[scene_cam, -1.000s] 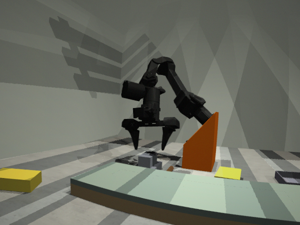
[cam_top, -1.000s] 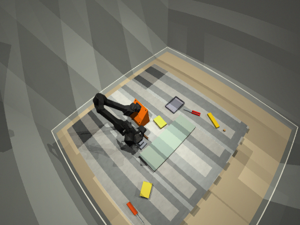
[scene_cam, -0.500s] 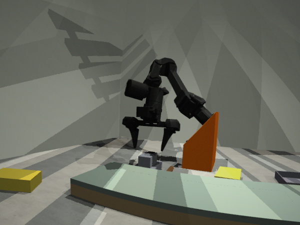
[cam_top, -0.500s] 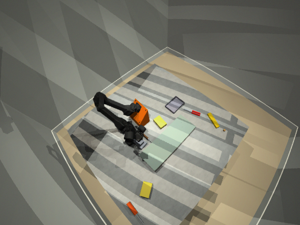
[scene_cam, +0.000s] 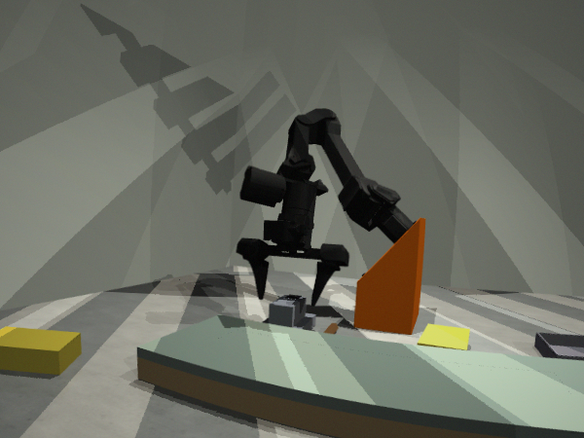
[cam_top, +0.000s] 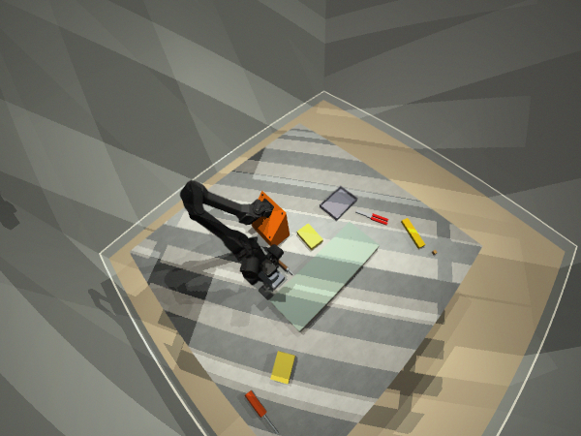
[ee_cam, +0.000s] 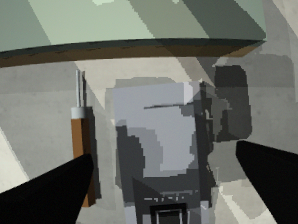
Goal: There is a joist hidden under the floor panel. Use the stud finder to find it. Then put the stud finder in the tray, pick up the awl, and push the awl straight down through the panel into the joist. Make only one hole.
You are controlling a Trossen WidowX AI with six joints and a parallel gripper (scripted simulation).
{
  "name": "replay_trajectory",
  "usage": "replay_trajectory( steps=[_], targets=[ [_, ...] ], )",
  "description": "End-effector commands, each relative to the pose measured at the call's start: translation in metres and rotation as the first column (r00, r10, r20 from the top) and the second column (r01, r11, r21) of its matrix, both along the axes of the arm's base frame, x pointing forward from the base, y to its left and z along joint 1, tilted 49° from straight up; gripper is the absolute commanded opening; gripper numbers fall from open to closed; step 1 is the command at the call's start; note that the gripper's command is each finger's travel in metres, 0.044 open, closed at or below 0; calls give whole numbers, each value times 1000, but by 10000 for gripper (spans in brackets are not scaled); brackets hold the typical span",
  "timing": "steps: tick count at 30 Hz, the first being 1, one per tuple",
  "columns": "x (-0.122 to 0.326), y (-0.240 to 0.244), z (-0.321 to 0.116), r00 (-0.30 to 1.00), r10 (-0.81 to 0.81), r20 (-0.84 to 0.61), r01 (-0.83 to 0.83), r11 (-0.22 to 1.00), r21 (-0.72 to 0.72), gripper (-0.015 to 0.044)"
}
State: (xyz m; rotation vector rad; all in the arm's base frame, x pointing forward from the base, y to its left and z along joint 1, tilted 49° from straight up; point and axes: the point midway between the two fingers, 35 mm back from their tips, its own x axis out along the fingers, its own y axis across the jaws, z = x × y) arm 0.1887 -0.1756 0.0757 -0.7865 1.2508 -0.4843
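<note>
The grey stud finder (cam_top: 276, 281) (scene_cam: 286, 312) (ee_cam: 157, 135) lies on the floor beside the floor panel (cam_top: 329, 276) (scene_cam: 341, 370) (ee_cam: 100, 25), a pale green slab with a brown edge. My gripper (scene_cam: 288, 301) (ee_cam: 164, 155) is open and empty, pointing down above the stud finder, one finger to each side of it. The awl (cam_top: 284, 265) (scene_cam: 332, 329) (ee_cam: 77, 135), brown-handled with a metal tip, lies next to the stud finder, its tip towards the panel. In the wrist view the left finger covers part of its handle. The tray (cam_top: 328, 213) (scene_cam: 539, 345) is shallow and dark-rimmed. The joist is hidden.
The orange arm mount (cam_top: 276, 227) (scene_cam: 389, 297) stands near the awl. A yellow pad (cam_top: 310, 236) (scene_cam: 444, 337) lies between mount and panel. Beyond are a yellow block (cam_top: 283, 367) (scene_cam: 29, 341), an orange-red screwdriver (cam_top: 256, 403), a red-handled tool (cam_top: 380, 217) and a yellow bar (cam_top: 412, 233).
</note>
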Motion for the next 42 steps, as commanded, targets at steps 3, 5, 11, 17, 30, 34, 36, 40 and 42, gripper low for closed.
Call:
replay_trajectory(
  steps=[3, 5, 11, 17, 30, 34, 36, 40, 42],
  targets=[
    [0, -7, -8, 1000, 6, -3, -6, 1000, 2, 440],
    [0, -10, -10, 1000, 6, -3, -6, 1000, 1, 440],
    [-1, -17, -16, 1000, 6, -3, -6, 1000, -1, 440],
    [-2, -23, -20, 1000, 7, -3, -7, 1000, -3, 440],
    [-2, -23, -20, 1000, 7, -3, -7, 1000, -3, 275],
    [-2, -23, -20, 1000, 7, -3, -7, 1000, -3, 248],
    [-2, -23, -20, 1000, 7, -3, -7, 1000, -3, 235],
    [-2, -23, -20, 1000, 7, -3, -7, 1000, -3, 208],
    [-2, -23, -20, 1000, 7, -3, -7, 1000, -3, 195]
  ],
)
